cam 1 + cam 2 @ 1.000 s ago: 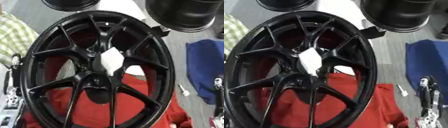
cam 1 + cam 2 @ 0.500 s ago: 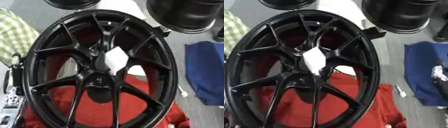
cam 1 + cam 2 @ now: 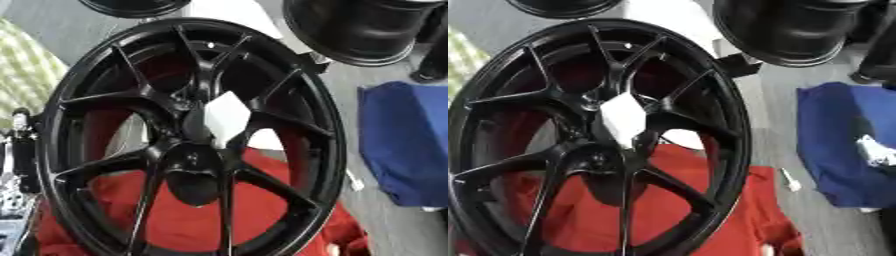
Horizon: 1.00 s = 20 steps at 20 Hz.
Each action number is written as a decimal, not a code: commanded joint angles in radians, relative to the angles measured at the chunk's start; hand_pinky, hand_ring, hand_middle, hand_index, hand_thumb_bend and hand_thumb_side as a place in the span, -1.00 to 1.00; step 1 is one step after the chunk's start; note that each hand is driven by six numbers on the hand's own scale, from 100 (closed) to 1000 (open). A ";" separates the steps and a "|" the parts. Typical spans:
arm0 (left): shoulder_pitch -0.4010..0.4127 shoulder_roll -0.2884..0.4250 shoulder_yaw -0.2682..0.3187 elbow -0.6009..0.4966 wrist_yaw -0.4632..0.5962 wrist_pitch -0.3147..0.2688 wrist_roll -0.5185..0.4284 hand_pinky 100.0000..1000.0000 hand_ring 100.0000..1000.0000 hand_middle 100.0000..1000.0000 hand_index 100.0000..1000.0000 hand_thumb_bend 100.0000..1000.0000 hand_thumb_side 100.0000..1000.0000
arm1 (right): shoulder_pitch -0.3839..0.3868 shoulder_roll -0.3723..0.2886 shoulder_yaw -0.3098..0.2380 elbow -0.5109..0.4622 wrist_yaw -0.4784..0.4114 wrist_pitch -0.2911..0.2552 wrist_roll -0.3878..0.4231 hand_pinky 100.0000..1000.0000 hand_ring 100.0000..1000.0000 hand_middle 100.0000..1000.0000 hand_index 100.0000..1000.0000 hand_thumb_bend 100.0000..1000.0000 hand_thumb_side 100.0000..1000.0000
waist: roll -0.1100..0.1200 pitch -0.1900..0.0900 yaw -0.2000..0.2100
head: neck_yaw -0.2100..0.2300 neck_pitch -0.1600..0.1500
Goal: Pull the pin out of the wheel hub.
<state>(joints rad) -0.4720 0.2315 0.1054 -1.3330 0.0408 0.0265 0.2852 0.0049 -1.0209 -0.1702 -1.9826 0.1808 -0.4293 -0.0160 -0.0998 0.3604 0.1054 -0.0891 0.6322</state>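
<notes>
One second on, the black wheel hub (image 3: 188,145) is still leaning over the red cloth (image 3: 175,215) with a white angular piece (image 3: 226,117) sitting at its centre, while the right hand (image 3: 874,150) is now showing only as a pale blur at 3 o'clock over the blue cloth (image 3: 833,145), higher than before. Its fingers are too blurred for me to tell whether they are released or clenched. The left hand (image 3: 21,150) is hanging at 9 o'clock just beside the rim, its fingers likewise unreadable, and a small white stub (image 3: 789,182) is lying on the floor at 4 o'clock.
</notes>
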 commanded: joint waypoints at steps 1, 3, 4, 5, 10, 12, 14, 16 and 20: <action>0.001 0.037 0.008 -0.018 -0.010 0.000 0.005 0.22 -0.01 -0.12 0.38 -0.98 1.00 | -0.069 -0.133 0.024 -0.017 -0.005 -0.028 0.132 0.78 0.76 0.61 0.78 -0.58 -0.49 | -0.002 -0.032 -0.007 | 0.006 0.010; 0.007 0.044 0.008 -0.017 -0.013 0.000 0.005 0.22 -0.01 -0.12 0.38 -0.99 1.00 | -0.143 -0.166 0.050 -0.017 -0.017 -0.031 0.215 0.80 0.76 0.61 0.77 -0.50 -0.50 | -0.006 -0.036 -0.011 | 0.010 0.014; 0.010 0.047 0.008 -0.017 -0.014 0.000 0.004 0.22 -0.01 -0.12 0.38 -0.99 1.00 | -0.177 -0.173 0.061 -0.017 -0.023 -0.030 0.250 0.81 0.76 0.61 0.77 -0.47 -0.48 | -0.008 -0.038 -0.013 | 0.012 0.016; 0.013 0.051 0.007 -0.017 -0.016 0.000 0.003 0.22 -0.01 -0.12 0.38 -0.99 1.00 | -0.222 -0.178 0.077 -0.017 -0.026 -0.030 0.291 0.81 0.76 0.61 0.77 -0.45 -0.48 | -0.010 -0.041 -0.013 | 0.013 0.018; 0.020 0.059 0.008 -0.017 -0.018 -0.001 0.003 0.22 -0.01 -0.12 0.38 -0.99 1.00 | -0.330 -0.169 0.116 -0.017 -0.062 -0.013 0.417 0.81 0.76 0.61 0.76 -0.45 -0.48 | -0.012 -0.046 -0.020 | 0.019 0.022; 0.021 0.059 0.008 -0.017 -0.018 -0.001 0.003 0.22 -0.01 -0.12 0.38 -0.99 1.00 | -0.337 -0.168 0.114 -0.017 -0.075 -0.009 0.433 0.81 0.76 0.61 0.76 -0.45 -0.48 | -0.012 -0.046 -0.021 | 0.020 0.022; 0.024 0.060 0.000 -0.014 -0.021 0.000 -0.004 0.22 -0.01 -0.12 0.38 -1.00 1.00 | -0.357 -0.150 0.131 -0.017 -0.092 -0.018 0.450 0.80 0.78 0.63 0.78 -0.52 -0.48 | -0.017 -0.059 -0.009 | 0.001 0.024; 0.030 0.063 -0.004 -0.011 -0.025 0.001 -0.009 0.22 -0.01 -0.12 0.38 -1.00 1.00 | -0.394 -0.114 0.165 -0.017 -0.109 -0.030 0.474 0.80 0.79 0.64 0.79 -0.56 -0.49 | -0.020 -0.068 -0.005 | -0.007 0.028; 0.037 0.065 -0.008 -0.007 -0.029 0.001 -0.014 0.23 -0.01 -0.12 0.38 -1.00 1.00 | -0.478 -0.030 0.215 -0.017 -0.105 -0.014 0.526 0.80 0.79 0.65 0.79 -0.53 -0.52 | -0.021 -0.078 -0.004 | -0.023 0.036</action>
<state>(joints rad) -0.4301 0.2729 0.1010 -1.3293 0.0158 0.0291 0.2757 -0.4597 -1.0489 0.0429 -1.9885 0.0781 -0.4458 0.4949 -0.1254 0.3124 0.1025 -0.1050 0.6664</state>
